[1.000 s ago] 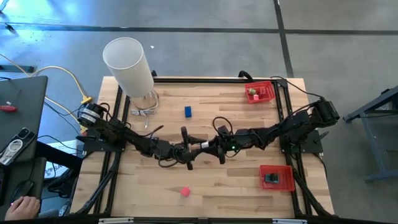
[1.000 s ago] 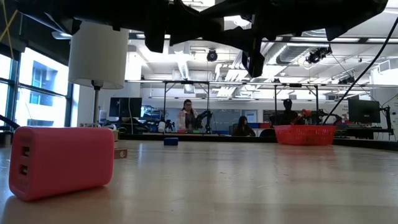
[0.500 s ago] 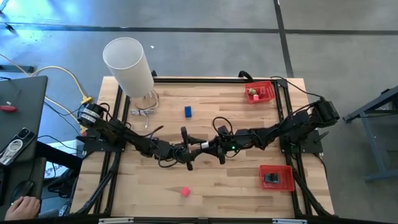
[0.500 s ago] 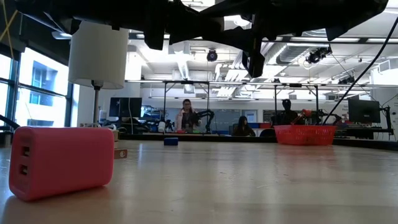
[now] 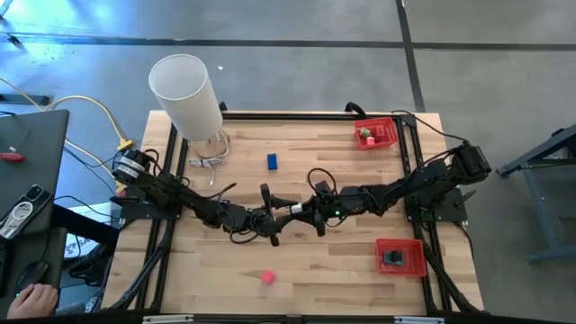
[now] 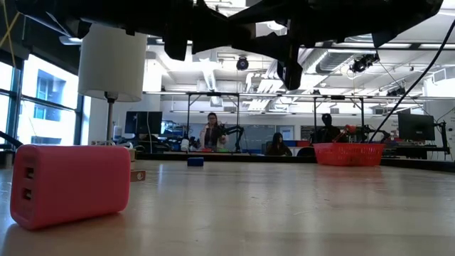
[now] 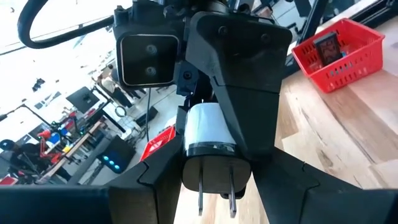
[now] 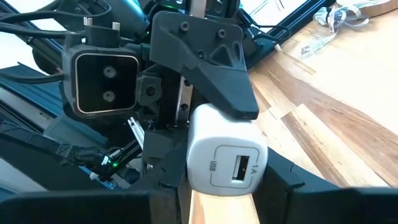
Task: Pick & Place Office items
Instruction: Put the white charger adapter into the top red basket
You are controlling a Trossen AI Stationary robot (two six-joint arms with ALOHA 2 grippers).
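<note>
Above the middle of the pale wooden table (image 5: 360, 270), with its visible grain and plank seams, the two dark arms meet tip to tip over a single white charger (image 8: 227, 163), a smooth rounded plastic block with a USB slot in one face and two metal prongs (image 7: 214, 196) at its black-capped other end. The right gripper (image 5: 312, 214) clamps the charger's white body between its matte black fingers (image 8: 211, 62), seen in the right wrist view as broad angular plates on either side of the block. The left gripper (image 5: 269, 216) also has its fingers (image 7: 155, 177) at the charger's flanks, though whether it actually presses on it I cannot tell. Other office items lie apart on the boards: a small blue block (image 5: 272, 161) toward the far side, and a pink charger (image 5: 267, 277) with rounded corners and two ports near the front edge, looming large in the low view (image 6: 70, 183). A red mesh-sided tray (image 5: 376, 133) in the far right corner holds a small greenish and reddish piece (image 5: 366, 136); a second red tray (image 5: 400, 257) near the right front holds a black item (image 5: 392, 257). A tall, smooth white cylinder (image 5: 187, 97) stands at the far left corner.
</note>
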